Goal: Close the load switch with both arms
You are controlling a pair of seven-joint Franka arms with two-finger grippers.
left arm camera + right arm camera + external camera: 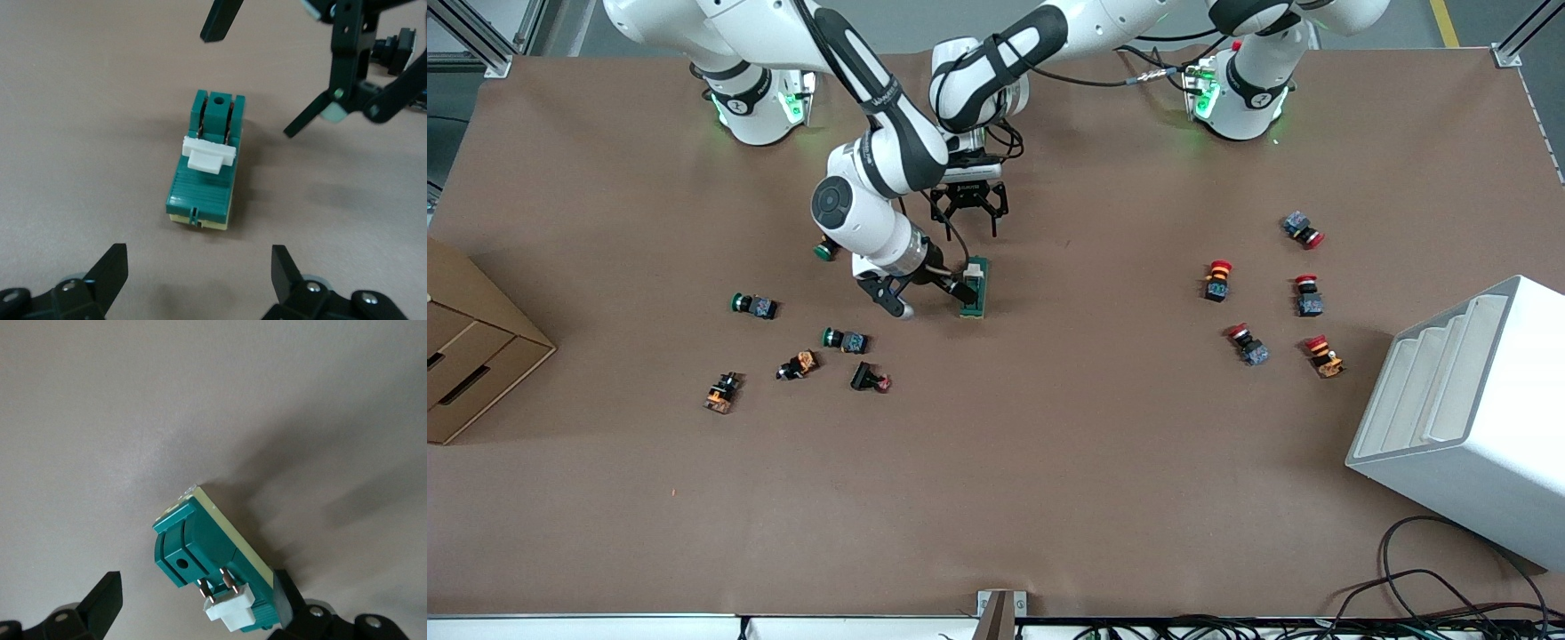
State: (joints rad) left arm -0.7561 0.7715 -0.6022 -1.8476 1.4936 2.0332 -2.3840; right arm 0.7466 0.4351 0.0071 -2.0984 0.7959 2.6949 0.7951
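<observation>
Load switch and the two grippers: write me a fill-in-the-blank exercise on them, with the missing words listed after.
1. The lever on the green load switch is ____ in colour.
2. The right gripper has one finger near the switch, and its fingers are ____.
3. The left gripper hangs over the brown table by the switch with fingers ____.
4. The push buttons toward the left arm's end have ____ caps.

Missing words: white; open; open; red

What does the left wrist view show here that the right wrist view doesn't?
Only the left wrist view shows both grippers: the open left gripper facing the switch, and the open right gripper beside it.
Only the right wrist view shows a right finger overlapping the switch's side.
Both show the load switch with its white lever on the table.
</observation>
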